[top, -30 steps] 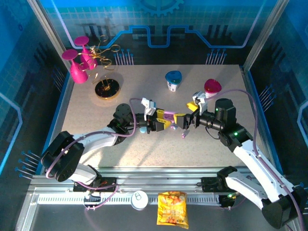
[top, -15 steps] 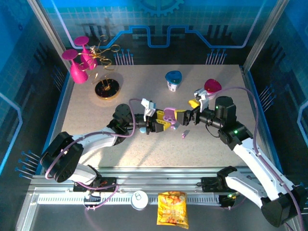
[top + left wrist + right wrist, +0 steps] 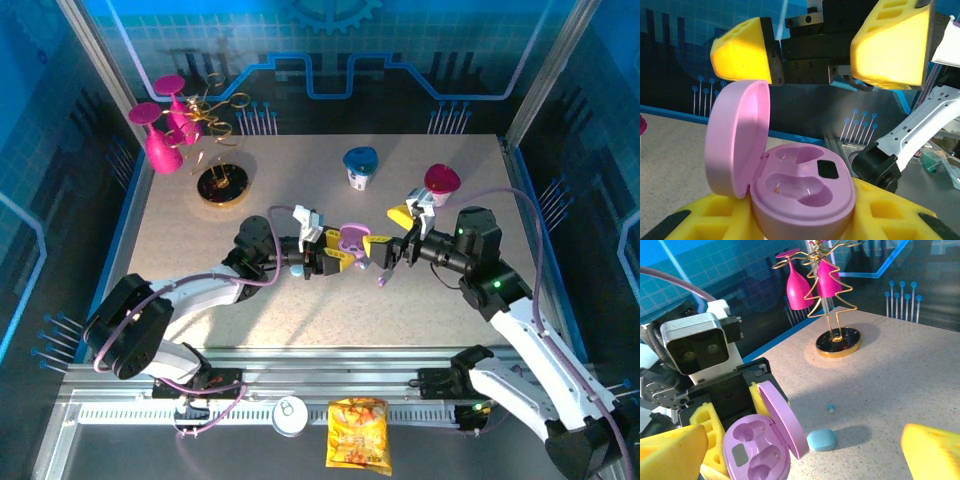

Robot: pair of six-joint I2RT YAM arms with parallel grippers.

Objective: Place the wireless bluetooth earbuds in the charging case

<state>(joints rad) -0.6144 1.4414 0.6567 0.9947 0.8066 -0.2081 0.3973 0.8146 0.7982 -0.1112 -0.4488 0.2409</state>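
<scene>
The left tool (image 3: 340, 258) is clamped on the open lilac plastic pill-shaped charging case (image 3: 800, 195), its lid tipped up and both sockets empty. Facing it, the right tool (image 3: 815, 50) gapes wide and holds nothing. On the speckled table (image 3: 900, 380) a tiny pale blue earbud (image 3: 830, 408) lies near a closed pale blue case (image 3: 821, 440). A tiny lilac earbud (image 3: 381, 281) lies just below the right tool.

The lilac charging case (image 3: 800, 192) is running off the left wrist view's bottom edge, its underside lying hidden between the pads of the left pincer (image 3: 800, 227). The fingertips of the right pincer (image 3: 800, 452) are being cropped at the right wrist view's lower corners. The pale blue earbud (image 3: 830, 408) is showing too small for detail.
</scene>
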